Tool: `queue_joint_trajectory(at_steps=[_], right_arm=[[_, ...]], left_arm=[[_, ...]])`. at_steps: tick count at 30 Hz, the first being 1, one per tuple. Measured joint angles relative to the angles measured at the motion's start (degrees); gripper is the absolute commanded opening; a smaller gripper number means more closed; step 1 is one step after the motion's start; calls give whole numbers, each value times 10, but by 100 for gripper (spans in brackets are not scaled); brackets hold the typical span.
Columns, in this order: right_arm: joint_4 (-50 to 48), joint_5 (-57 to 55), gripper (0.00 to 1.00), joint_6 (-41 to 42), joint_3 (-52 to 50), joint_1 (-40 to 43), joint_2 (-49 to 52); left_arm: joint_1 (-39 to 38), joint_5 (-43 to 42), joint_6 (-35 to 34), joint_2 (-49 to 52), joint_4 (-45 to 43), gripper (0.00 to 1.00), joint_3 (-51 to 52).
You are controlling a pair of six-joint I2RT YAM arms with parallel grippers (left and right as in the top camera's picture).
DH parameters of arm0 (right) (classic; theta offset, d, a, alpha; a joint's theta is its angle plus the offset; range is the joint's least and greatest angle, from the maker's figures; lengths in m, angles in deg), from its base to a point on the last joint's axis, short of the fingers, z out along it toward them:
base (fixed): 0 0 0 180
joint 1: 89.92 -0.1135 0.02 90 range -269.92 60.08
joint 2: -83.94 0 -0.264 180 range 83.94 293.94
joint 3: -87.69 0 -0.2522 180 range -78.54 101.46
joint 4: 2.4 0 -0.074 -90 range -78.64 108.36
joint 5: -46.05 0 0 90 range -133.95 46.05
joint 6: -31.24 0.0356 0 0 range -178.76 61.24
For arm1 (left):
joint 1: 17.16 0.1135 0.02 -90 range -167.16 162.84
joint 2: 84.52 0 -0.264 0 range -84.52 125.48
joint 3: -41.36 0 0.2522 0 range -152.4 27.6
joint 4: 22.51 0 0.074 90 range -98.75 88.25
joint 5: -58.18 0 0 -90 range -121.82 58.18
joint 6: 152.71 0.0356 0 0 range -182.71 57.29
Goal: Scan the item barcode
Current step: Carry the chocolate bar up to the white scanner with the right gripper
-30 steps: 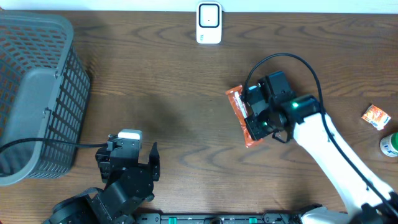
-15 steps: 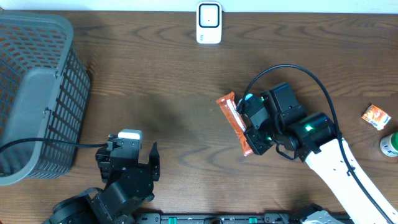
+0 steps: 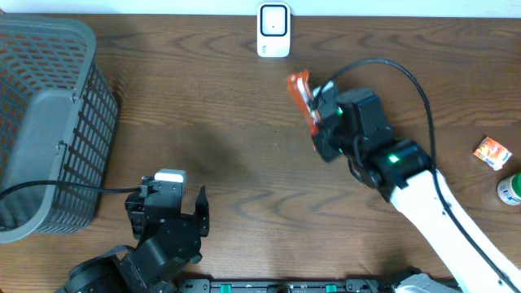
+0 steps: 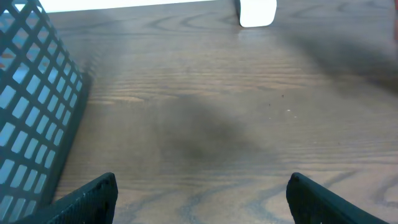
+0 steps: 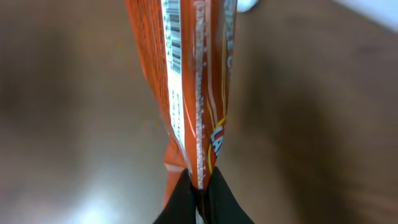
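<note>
An orange snack packet (image 3: pixel 302 96) hangs in the air, pinched at its near end by my right gripper (image 3: pixel 319 124), which is shut on it. The right wrist view shows the packet's broad face, with a white barcode strip (image 5: pixel 172 34) along its left side. A white scanner (image 3: pixel 273 30) stands at the table's far edge, just beyond the packet's tip, and shows as a white block (image 4: pixel 257 12) in the left wrist view. Near the front edge at the left, my left gripper (image 3: pixel 175 213) stands open and holds nothing.
A grey mesh basket (image 3: pixel 45 122) fills the left side, and a black cable runs from it toward the left arm. At the right edge lie a small orange packet (image 3: pixel 492 152) and a green-and-white round container (image 3: pixel 511 190).
The right arm has carried the orange packet up and away from mid-table toward the white scanner, turning it more upright. The left arm has not moved.
</note>
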Motion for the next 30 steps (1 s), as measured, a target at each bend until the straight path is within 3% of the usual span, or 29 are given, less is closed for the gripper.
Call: queue_joint_trajectory(at_steps=[6, 11, 17, 25, 30], right_arm=[[-121, -130, 1, -9, 10, 0, 125], [-138, -141, 1, -31, 55, 0, 191], [-156, -152, 1, -84, 180, 6, 285], [-259, -308, 1, -236, 377, 9, 466], [-441, -405, 1, -396, 424, 9, 547]], left_arm=[[0, 0, 0, 0, 0, 87, 0], [0, 0, 0, 0, 0, 87, 0], [0, 0, 0, 0, 0, 87, 0], [0, 0, 0, 0, 0, 87, 0], [0, 0, 0, 0, 0, 87, 0]])
